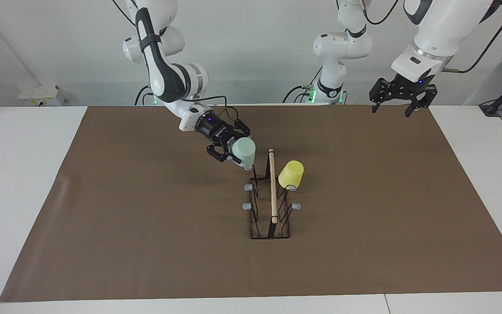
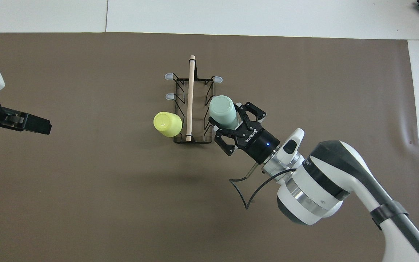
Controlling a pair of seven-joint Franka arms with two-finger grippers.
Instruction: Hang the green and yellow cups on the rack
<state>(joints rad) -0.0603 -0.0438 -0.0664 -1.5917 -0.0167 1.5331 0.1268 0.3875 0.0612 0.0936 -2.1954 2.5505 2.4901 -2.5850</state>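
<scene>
Black thin-wire rack [image 1: 270,205] [image 2: 192,109] with a light wooden rod handle [image 1: 272,185] [image 2: 190,97] along its top stands mid-table on the brown paper mat [image 1: 146,226] [image 2: 86,182]. Six pegs, grey-blue tips; four tips show bare.

Bright yellow tapered plastic cup [image 1: 291,174] [image 2: 167,123] hangs upside down, tilted outward, on the peg nearest the robots on the rack's side toward the left arm's end of the table. Base faces up; interior not visible.

Pale mint green tapered plastic cup [image 1: 243,151] [image 2: 223,111] is on the side toward the right arm's end, base up and tilted, over the nearest peg on that side. Whether it already rests on the peg: cannot tell.

Right gripper [image 1: 233,152] [image 2: 231,127]: fingers spread around the green cup's open end. They press on the cup.

Left gripper [image 1: 402,100] [image 2: 31,123]: raised over the mat's edge at its own end of the table, well apart from the rack, fingers spread, holding nothing; arm waits
</scene>
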